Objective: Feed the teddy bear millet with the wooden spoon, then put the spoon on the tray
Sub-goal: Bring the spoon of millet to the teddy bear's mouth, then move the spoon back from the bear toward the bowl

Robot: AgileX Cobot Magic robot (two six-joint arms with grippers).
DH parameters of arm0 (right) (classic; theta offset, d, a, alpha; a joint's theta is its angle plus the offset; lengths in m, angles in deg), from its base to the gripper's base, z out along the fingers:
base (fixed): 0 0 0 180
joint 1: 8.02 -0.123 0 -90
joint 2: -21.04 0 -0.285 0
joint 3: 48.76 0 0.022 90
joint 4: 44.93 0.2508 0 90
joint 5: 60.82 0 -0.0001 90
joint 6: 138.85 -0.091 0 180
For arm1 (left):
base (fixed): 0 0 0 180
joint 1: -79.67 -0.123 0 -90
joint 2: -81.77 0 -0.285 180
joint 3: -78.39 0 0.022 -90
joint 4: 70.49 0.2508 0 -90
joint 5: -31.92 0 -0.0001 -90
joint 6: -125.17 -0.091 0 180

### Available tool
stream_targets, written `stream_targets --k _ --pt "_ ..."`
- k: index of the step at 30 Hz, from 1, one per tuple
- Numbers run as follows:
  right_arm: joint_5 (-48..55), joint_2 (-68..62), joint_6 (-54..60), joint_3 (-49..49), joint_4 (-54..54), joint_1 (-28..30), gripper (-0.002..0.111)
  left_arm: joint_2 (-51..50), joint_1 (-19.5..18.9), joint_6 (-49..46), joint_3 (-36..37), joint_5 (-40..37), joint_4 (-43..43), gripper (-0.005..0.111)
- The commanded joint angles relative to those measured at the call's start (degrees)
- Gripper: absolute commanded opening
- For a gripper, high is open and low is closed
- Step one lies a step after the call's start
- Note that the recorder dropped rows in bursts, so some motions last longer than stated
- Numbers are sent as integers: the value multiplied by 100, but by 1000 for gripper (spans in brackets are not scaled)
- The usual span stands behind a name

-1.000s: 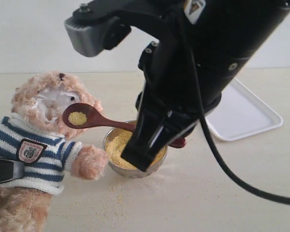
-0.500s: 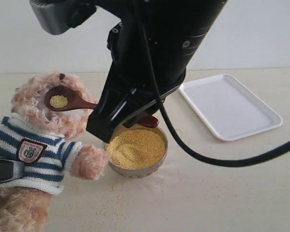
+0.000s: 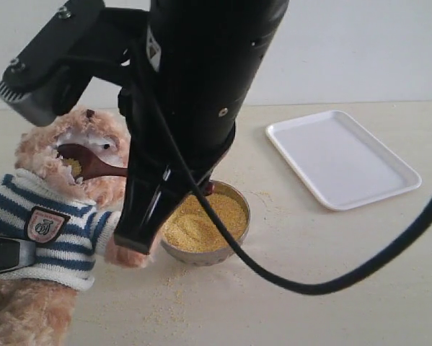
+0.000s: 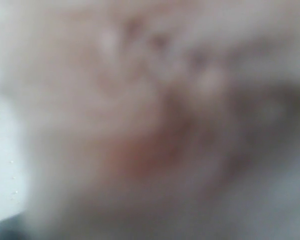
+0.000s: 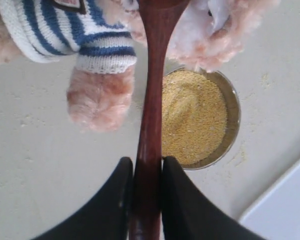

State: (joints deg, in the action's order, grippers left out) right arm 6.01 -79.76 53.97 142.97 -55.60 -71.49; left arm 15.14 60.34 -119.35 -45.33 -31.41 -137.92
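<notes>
Light falls bright, even and soft across the pale bench (image 3: 345, 288), seemingly from overhead. Only a faint shadow sits under the bowl (image 3: 201, 257). The white tray (image 3: 343, 162) is nearly washed out yet keeps its rim. My arm (image 3: 201, 72) looms close to the outside camera, a near-black mass with little detail. My left wrist view is wholly out of focus, a smear of tan and grey. My right wrist view is crisp on the millet (image 5: 192, 115) and the bear (image 5: 99, 97). The spoon (image 5: 152, 75) carries a dull sheen. My right end effector (image 5: 147, 162), nearest the lens, is soft-edged.
</notes>
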Motion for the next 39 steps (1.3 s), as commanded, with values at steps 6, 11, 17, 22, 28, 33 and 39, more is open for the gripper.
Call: stream_targets --k 6,11,17,22,28,33,39 --pt "222 -34 -530 33 -2096 -636 1 44 -11 -5 13 -91 -102 5" --pt "313 -176 -540 33 -2710 -966 1 44 -11 -5 13 -91 -102 5" --pt "313 -445 -606 23 -3227 -1241 1 44 -11 -5 13 -91 -102 5" --pt "313 -550 -617 -34 -3709 -1515 1 44 -11 -5 13 -91 -102 5" --pt "313 -592 -745 -34 -3797 -1501 1 44 -11 -5 13 -91 -102 5" --pt "313 -539 -785 -334 -4047 -1484 1 44 -11 -5 13 -91 -102 5" --pt "313 -430 -961 -751 -4253 -1481 1 44 -11 -5 13 -91 -102 5"
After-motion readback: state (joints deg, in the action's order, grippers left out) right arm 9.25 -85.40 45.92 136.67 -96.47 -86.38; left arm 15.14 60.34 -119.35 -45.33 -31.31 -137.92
